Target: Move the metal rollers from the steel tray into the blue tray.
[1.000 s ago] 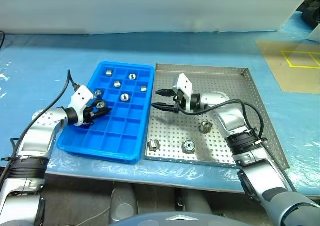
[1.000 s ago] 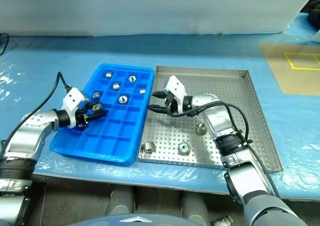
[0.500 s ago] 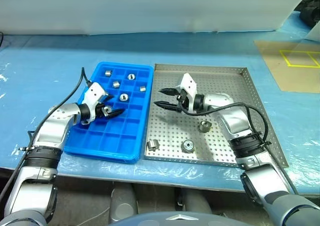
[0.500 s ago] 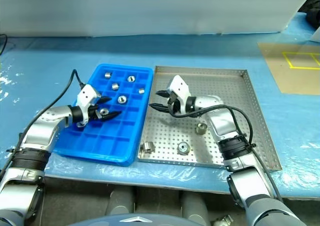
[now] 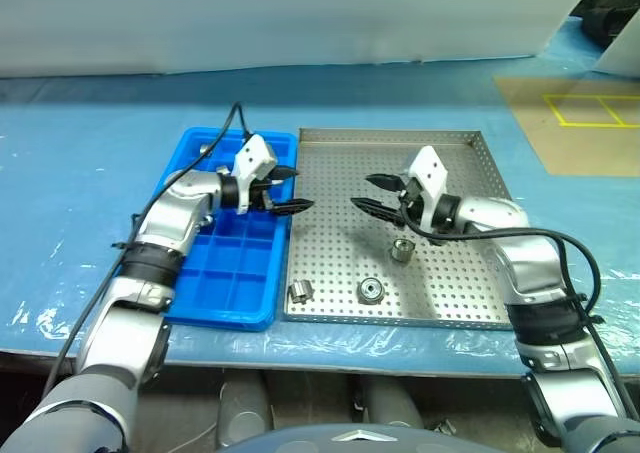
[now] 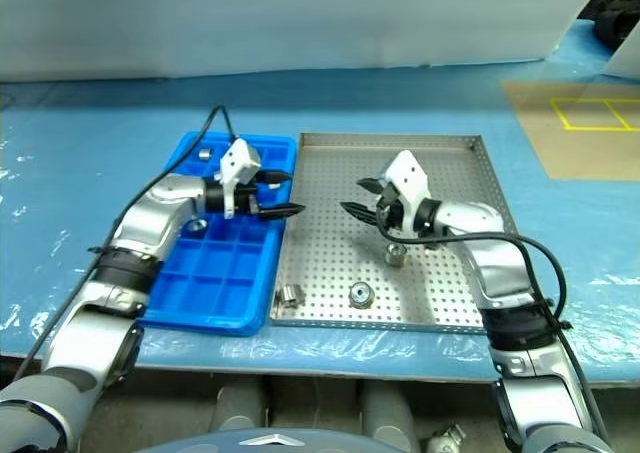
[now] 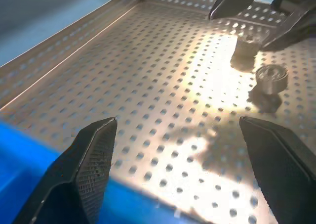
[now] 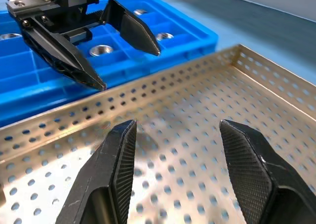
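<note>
Left claw and right claw, both spread empty, face off over the grey perforated steel tray.

Four shiny metal rollers lie loose toward six o'clock in the grey perforated steel tray; at its nine o'clock sits the blue tray, holding others.
</note>
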### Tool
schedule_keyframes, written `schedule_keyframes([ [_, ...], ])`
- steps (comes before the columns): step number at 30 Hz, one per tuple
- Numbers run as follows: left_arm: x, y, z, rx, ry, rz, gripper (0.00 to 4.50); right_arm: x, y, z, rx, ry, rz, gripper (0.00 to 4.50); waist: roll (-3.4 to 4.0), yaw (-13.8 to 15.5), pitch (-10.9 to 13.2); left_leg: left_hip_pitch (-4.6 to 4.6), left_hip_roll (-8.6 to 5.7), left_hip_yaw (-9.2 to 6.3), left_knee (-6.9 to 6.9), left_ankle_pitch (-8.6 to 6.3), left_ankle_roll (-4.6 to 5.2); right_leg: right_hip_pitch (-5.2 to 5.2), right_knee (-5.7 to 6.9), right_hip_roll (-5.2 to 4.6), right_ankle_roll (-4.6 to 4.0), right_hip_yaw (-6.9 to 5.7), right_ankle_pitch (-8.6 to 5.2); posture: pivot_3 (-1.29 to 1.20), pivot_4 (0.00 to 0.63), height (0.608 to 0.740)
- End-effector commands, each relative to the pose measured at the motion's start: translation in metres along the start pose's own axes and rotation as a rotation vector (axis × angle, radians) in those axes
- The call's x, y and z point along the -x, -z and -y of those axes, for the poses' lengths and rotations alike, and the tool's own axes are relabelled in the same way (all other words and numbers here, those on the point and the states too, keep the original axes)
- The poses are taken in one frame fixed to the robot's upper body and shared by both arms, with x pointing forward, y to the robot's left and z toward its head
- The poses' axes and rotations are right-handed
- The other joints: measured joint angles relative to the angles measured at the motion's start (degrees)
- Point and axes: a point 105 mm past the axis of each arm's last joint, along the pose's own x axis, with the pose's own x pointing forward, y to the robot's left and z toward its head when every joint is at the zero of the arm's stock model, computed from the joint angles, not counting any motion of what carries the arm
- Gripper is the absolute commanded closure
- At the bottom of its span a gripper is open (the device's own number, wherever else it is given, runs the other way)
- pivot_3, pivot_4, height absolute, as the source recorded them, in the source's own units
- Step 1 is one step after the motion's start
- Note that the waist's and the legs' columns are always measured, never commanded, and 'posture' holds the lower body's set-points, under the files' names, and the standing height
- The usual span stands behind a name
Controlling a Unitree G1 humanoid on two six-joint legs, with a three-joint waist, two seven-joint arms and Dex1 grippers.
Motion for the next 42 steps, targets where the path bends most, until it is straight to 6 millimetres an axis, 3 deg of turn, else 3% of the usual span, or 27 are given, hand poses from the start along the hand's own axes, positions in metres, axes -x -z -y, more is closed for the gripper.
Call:
schedule_keyframes([
  [1,-0.022,-0.014,-0.001,-0.066,0.039,0.029,0.28,0.018,-0.015,0.003,0.027,0.082,0.037,1.77,0.0,-0.63,0.0,-0.01,0.0,0.0,0.01,-0.01,0.01,0.0,-0.02,0.0,0.0,0.01,0.0,-0.49,0.15,0.74],
  [7,-0.064,-0.004,0.028,-0.059,0.228,0.009,0.28,0.043,-0.013,0.001,0.008,0.198,0.014,1.77,0.01,-3.2,-0.01,0.02,-0.03,0.11,0.18,-0.17,0.29,0.08,-0.13,0.0,0.03,0.15,0.01,-0.62,0.15,0.74],
  [14,-0.084,0.031,0.052,-0.066,0.347,-0.132,0.28,0.072,-0.009,-0.008,-0.02,0.312,-0.021,1.77,0.02,-6.35,-0.01,-0.01,-0.05,0.19,0.45,-0.46,0.77,0.12,-0.21,-0.01,0.13,0.11,0.05,-0.74,0.15,0.74],
  [18,-0.09,0.037,0.058,-0.086,0.365,-0.148,0.28,0.081,-0.004,-0.022,-0.047,0.283,-0.061,1.77,0.03,-8.05,-0.02,-0.19,-0.16,0.23,0.77,-0.63,1.06,0.17,-0.41,-0.09,0.35,0.1,0.14,-0.76,0.15,0.74],
  [24,-0.097,0.041,0.059,-0.069,0.34,-0.148,0.28,0.098,0.02,-0.039,-0.094,0.259,-0.175,1.77,0.11,-10.05,-0.07,-0.36,-0.18,0.22,0.75,-0.82,1.38,0.45,-1.14,-0.12,0.49,0.03,0.24,-0.77,0.15,0.74],
  [32,-0.094,0.05,0.064,-0.067,0.351,-0.15,0.28,0.088,0.02,-0.036,-0.086,0.271,-0.163,1.77,0.11,-13.25,-0.07,-0.45,-0.28,0.22,0.81,-0.93,1.56,0.49,-1.31,-0.21,0.5,-0.01,0.25,-0.76,0.15,0.74],
  [38,-0.092,0.058,0.059,-0.051,0.323,-0.211,2.24,0.09,0.021,-0.036,-0.083,0.267,-0.17,1.77,0.11,-14.23,-0.07,-0.48,-0.29,0.22,0.81,-0.94,1.57,0.51,-1.36,-0.22,0.5,-0.02,0.25,-0.75,0.15,0.74],
  [42,-0.09,0.057,0.065,-0.052,0.367,-0.183,2.76,0.089,0.021,-0.038,-0.083,0.259,-0.171,1.77,0.11,-14.65,-0.07,-0.42,-0.29,0.21,0.82,-0.97,1.61,0.63,-1.43,-0.25,0.5,-0.06,0.24,-0.75,0.15,0.74],
])
